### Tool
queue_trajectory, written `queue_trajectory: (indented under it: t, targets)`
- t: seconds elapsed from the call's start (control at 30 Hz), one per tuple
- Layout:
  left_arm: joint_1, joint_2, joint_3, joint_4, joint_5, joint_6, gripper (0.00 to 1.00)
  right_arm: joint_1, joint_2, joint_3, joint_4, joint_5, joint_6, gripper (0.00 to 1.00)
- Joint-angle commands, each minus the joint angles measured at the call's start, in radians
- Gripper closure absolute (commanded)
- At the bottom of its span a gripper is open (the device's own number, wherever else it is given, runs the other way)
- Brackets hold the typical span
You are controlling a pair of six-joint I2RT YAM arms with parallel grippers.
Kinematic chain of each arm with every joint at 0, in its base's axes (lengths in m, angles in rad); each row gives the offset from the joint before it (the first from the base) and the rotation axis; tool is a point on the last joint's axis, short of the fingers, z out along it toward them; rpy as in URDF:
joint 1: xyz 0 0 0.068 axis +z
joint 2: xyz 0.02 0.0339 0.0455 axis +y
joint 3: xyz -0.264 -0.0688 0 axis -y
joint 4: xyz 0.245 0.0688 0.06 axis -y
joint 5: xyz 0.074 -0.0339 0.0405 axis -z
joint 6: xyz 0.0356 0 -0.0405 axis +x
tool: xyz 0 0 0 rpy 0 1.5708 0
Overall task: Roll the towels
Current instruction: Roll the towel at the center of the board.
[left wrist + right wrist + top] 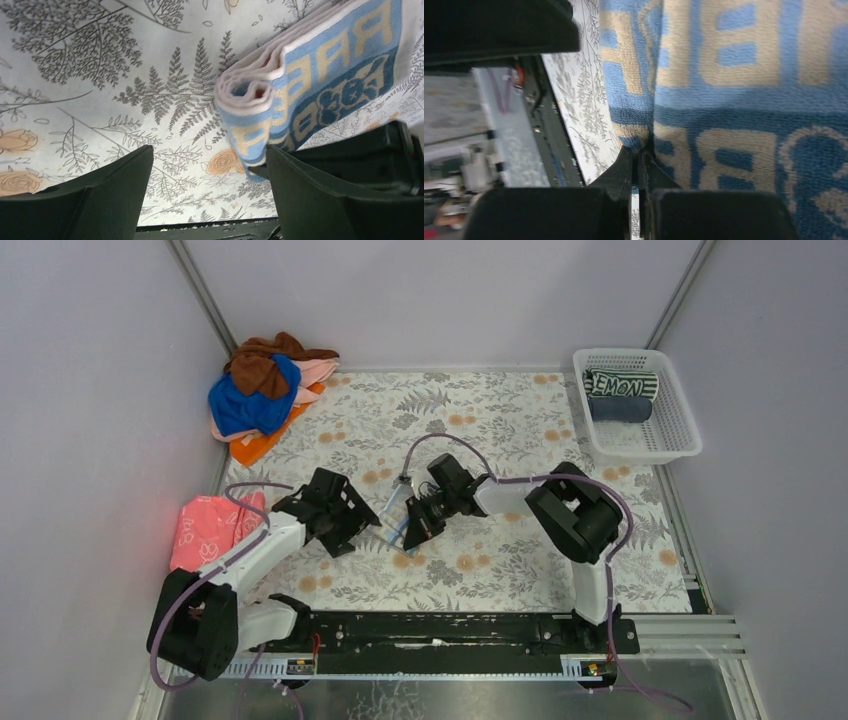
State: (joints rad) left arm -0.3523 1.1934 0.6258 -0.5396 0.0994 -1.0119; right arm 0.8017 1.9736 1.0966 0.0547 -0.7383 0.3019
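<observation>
Lying heaped in the far left corner, the plain towels (262, 395) are waiting their turn. Nearer, the left claw (210, 154) is hanging released, jaws wide, with the loosely coiled end of the printed towel (310, 85) sitting on the table (500, 420) just by its right finger. The right claw (639, 152) is pinching that towel's cloth tight. I'd say a good roll is asking for even tension, square edges and a snugger coil before anything is heading for the basket (680, 430) far right.
</observation>
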Motion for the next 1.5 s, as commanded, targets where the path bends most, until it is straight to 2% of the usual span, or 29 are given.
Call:
queue_trajectory:
  t: [0.0, 0.17, 0.37, 0.57, 0.77, 0.93, 1.03, 1.23, 1.37, 1.47]
  targets:
    - [0.003, -0.045, -0.033, -0.054, -0.001, 0.007, 0.17, -0.049, 0.062, -0.021, 0.171, -0.237, 0.227, 1.0]
    - [0.004, 0.002, -0.031, 0.03, 0.066, 0.001, 0.16, -0.088, 0.126, -0.05, 0.29, -0.303, 0.372, 1.0]
    - [0.005, 0.098, 0.014, 0.115, 0.074, -0.007, 0.17, -0.106, 0.161, -0.039, 0.253, -0.311, 0.379, 1.0]
    - [0.005, 0.187, 0.038, 0.162, 0.03, -0.021, 0.23, -0.11, 0.157, -0.008, 0.165, -0.276, 0.332, 0.99]
    - [0.006, 0.274, 0.01, 0.149, -0.017, -0.04, 0.34, -0.109, 0.076, 0.022, 0.026, -0.168, 0.197, 0.9]
    - [0.006, 0.316, -0.018, 0.16, -0.024, -0.045, 0.51, -0.078, -0.027, 0.042, -0.101, -0.035, 0.063, 0.75]
    - [0.006, 0.334, -0.021, 0.161, -0.023, -0.042, 0.55, -0.039, -0.098, 0.048, -0.156, 0.079, -0.021, 0.67]
    - [0.006, 0.349, -0.024, 0.159, -0.018, -0.039, 0.57, 0.105, -0.275, 0.005, -0.171, 0.449, -0.221, 0.44]
    - [0.006, 0.354, -0.023, 0.159, -0.013, -0.038, 0.57, 0.211, -0.339, -0.053, -0.111, 0.674, -0.342, 0.4]
    - [0.006, 0.362, -0.023, 0.159, -0.009, -0.037, 0.57, 0.277, -0.355, -0.096, -0.045, 0.78, -0.415, 0.4]
